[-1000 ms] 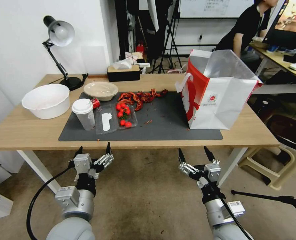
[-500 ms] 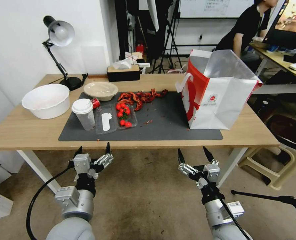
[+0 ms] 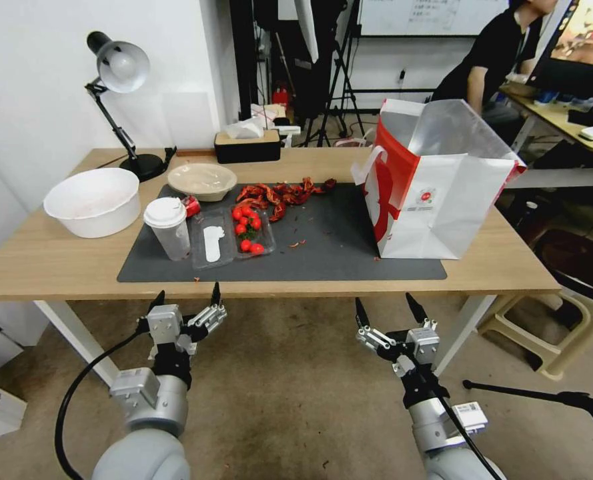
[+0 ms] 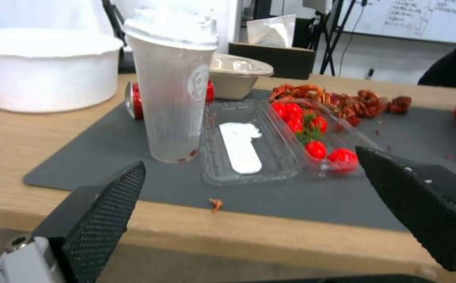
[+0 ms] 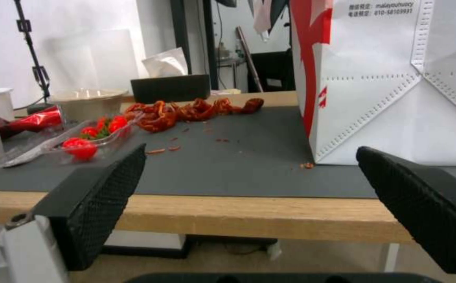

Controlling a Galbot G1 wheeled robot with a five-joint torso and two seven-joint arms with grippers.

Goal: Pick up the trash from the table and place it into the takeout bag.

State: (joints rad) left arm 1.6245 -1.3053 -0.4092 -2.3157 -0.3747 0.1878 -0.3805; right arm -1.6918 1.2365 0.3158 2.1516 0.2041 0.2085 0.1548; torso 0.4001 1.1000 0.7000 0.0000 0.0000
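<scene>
1. Both grippers hang in the air in front of the near edge of the table [image 3: 56, 263], a little higher than its top, holding nothing. The left gripper [image 3: 185, 301] has its two black fingers spread wide apart. The right gripper [image 3: 384, 310] has its fingers spread wide too.
2. On the table lies a big dark grey mat [image 3: 349, 247]. I say where each thing is from this mat.
3. On the near left part of the mat stands a clear cup with white lid [image 3: 167, 227]. It is upright.
4. Just beside the cup, also on the mat, lies an open clear plastic box [image 3: 233, 240]. One half has little red tomatoes [image 3: 248, 227] in it. The other half has a white strip stuck to it.
5. A few small red crumbs [image 3: 297, 244] lie in the middle of the mat.
6. On the right part of the mat stands the takeout bag [image 3: 443, 200]. It is white with red sides, shiny inside, and its top is open.
7. A red can [image 4: 133, 105] lies on its side behind the cup, on the mat.
8. A pile of red shells [image 3: 283, 192] lies at the far side of the mat.
9. A shallow beige bowl [image 3: 202, 180] sits at the far left corner of the mat.
10. A big white bowl [image 3: 95, 201] sits on the wood, left of the mat.
11. Past the mat stand a black lamp [image 3: 119, 100] and a tissue box [image 3: 247, 145].
</scene>
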